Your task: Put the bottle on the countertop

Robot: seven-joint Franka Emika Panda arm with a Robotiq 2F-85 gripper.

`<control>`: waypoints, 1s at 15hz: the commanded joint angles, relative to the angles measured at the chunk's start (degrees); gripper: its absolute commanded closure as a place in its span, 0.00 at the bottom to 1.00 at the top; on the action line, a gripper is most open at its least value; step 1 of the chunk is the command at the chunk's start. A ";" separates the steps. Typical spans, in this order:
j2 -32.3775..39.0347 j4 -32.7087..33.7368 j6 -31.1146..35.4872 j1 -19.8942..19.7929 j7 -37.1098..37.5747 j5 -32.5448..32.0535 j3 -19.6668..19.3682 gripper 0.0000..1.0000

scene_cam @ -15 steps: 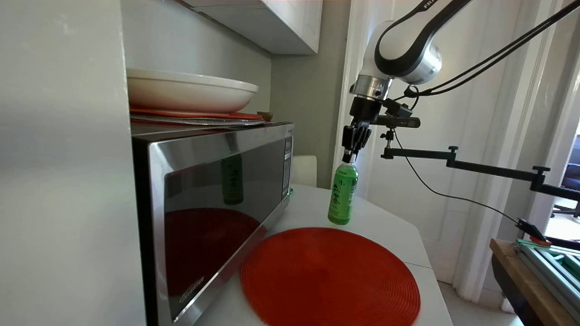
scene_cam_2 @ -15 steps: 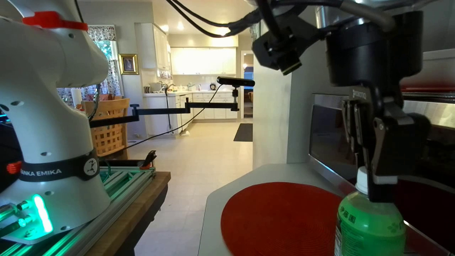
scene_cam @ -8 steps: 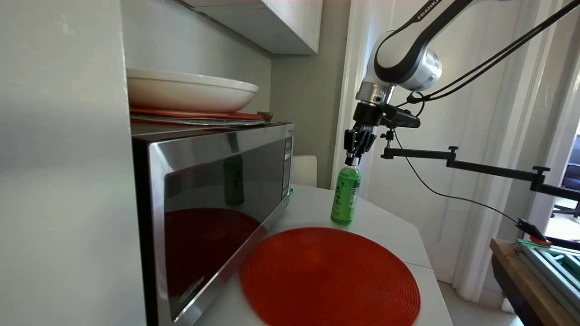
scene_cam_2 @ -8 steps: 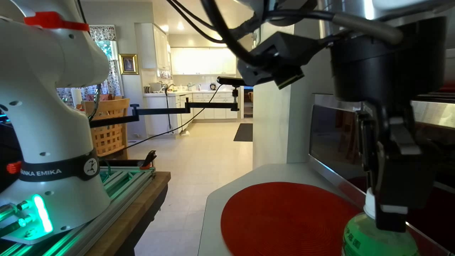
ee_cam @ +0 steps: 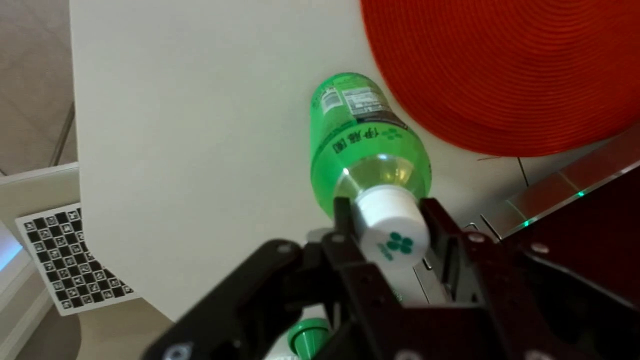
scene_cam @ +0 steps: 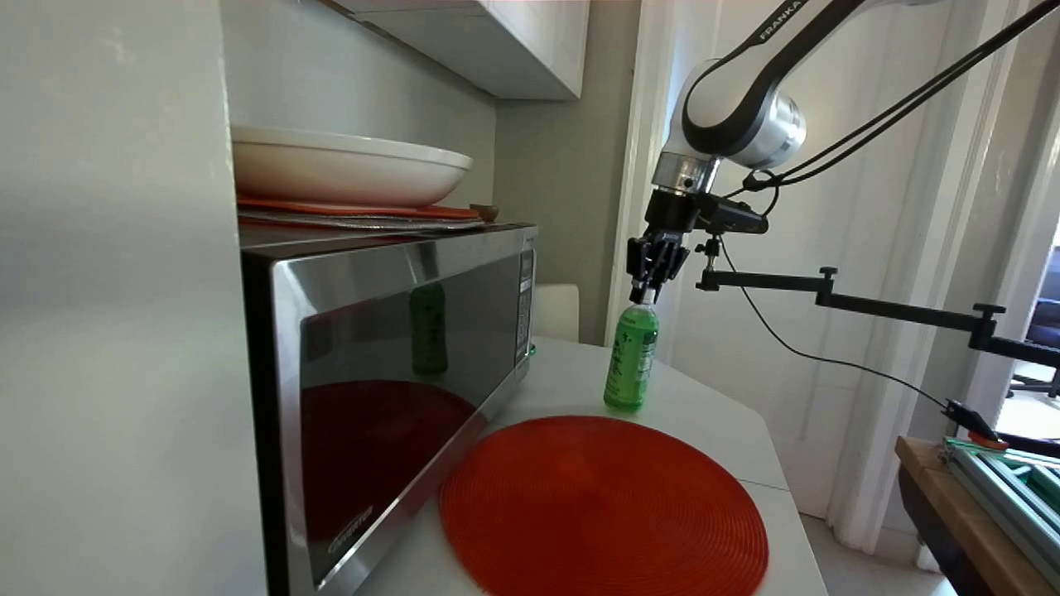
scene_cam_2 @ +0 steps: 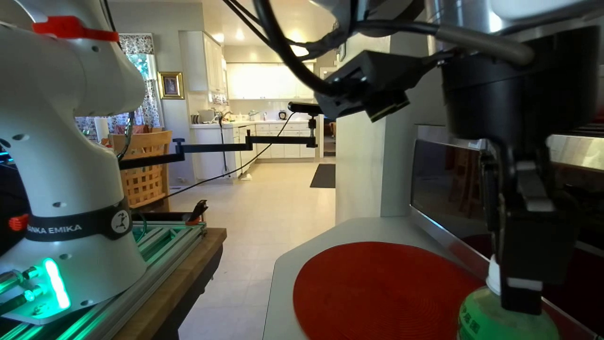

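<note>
The green bottle (scene_cam: 631, 360) with a white cap stands nearly upright, slightly tilted, over the white countertop (scene_cam: 712, 414) beyond a red mat. Its base is at or very close to the surface; I cannot tell if it touches. My gripper (scene_cam: 644, 296) comes from above, with its fingers on both sides of the cap. In an exterior view the gripper (scene_cam_2: 507, 288) hides part of the cap, and the bottle (scene_cam_2: 505, 323) is cut off by the lower edge. In the wrist view the gripper (ee_cam: 387, 210) is shut on the cap of the bottle (ee_cam: 367, 145).
A round red mat (scene_cam: 604, 505) lies beside the bottle. A microwave (scene_cam: 397, 414) with a white bowl (scene_cam: 348, 170) on top stands along the wall. A green-capped item (ee_cam: 308, 336) is partly hidden behind the gripper. The countertop's angled edge (ee_cam: 125, 282) is near.
Over the last second my gripper and the bottle have moved slightly down and, in an exterior view, to the right. In the last half second they have barely moved.
</note>
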 commanded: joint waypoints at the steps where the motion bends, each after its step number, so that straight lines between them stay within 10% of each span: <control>1: 0.58 1.05 0.03 0.12 1.31 0.32 0.18 0.31; 5: 0.62 1.36 0.06 0.13 1.55 0.29 0.22 0.02; 15: -11.32 -1.69 -4.33 5.62 -6.59 -6.11 5.36 0.00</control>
